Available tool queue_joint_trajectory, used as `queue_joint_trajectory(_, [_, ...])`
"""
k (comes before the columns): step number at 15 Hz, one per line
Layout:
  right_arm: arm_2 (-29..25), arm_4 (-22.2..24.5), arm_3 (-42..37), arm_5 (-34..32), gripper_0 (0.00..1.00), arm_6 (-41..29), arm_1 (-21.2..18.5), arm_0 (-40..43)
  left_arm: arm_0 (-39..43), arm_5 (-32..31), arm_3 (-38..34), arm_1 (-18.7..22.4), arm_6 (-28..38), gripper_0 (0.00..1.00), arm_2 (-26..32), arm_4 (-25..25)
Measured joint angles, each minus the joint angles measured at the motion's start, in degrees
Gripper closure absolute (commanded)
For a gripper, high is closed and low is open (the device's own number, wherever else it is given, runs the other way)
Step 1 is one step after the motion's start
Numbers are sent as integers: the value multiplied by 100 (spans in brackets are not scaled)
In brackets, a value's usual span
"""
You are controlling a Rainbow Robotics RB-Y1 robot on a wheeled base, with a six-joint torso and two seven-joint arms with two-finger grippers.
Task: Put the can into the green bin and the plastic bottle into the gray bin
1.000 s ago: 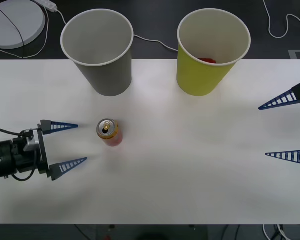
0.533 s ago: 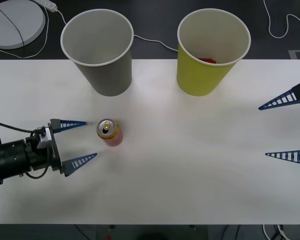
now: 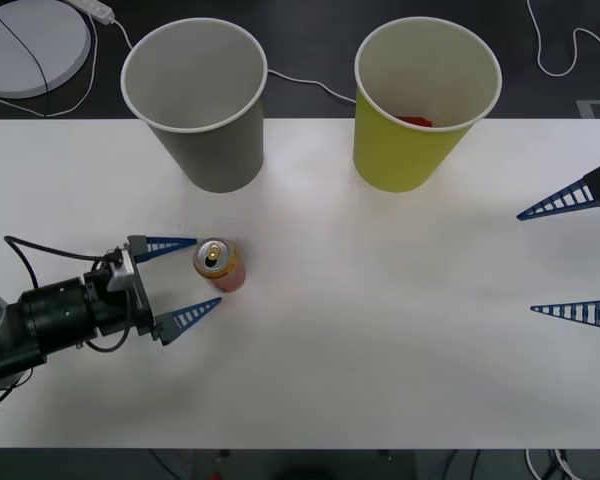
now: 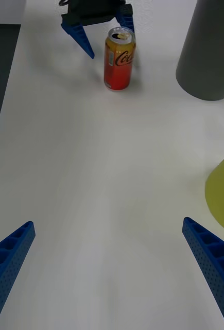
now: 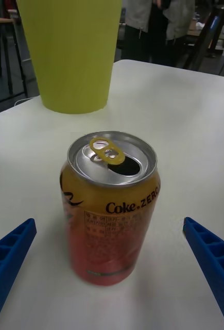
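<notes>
The can (image 3: 218,265) stood upright on the white worktop (image 3: 380,330), left of centre in the front view, below the gray bin (image 3: 197,100) at the upper left and well apart from the green bin (image 3: 425,100) at the upper right. Something red lay at the bottom of the green bin; what it was could not be told.

The left end effector (image 3: 180,280) came in low from the lower left, its two blue fingers spread wide, one tip just beside the can's far side and the other a little short of its near side. Neither finger touched the can. The right end effector (image 3: 570,260) waited at the right edge of the frame, also spread open, well apart from everything.

The left wrist view showed the tab lifted and the mouth of the can open, so it was probably empty or nearly so, and light. An empty thin metal can dents easily, so a gentle squeeze would suit it. The painted sides looked smooth and likely slippery, though the ribbed fingers (image 5: 9,252) should bite well enough. The best hold seemed to be across the middle of the round body, one finger on each side, below the gold rim. Being light and fairly tall, it might tip if one finger reached it first, so a centred approach mattered.
</notes>
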Motion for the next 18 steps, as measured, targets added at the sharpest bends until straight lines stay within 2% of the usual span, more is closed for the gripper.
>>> queue_joint_trajectory(4, [0, 0, 0, 0, 0, 0, 0, 0, -28, 141, 0, -255, 3, 0, 2, -128])
queue_joint_trajectory(18, [0, 0, 0, 0, 0, 0, 0, 0, -358, 494, 166, -691, 21, 0, 8, -388])
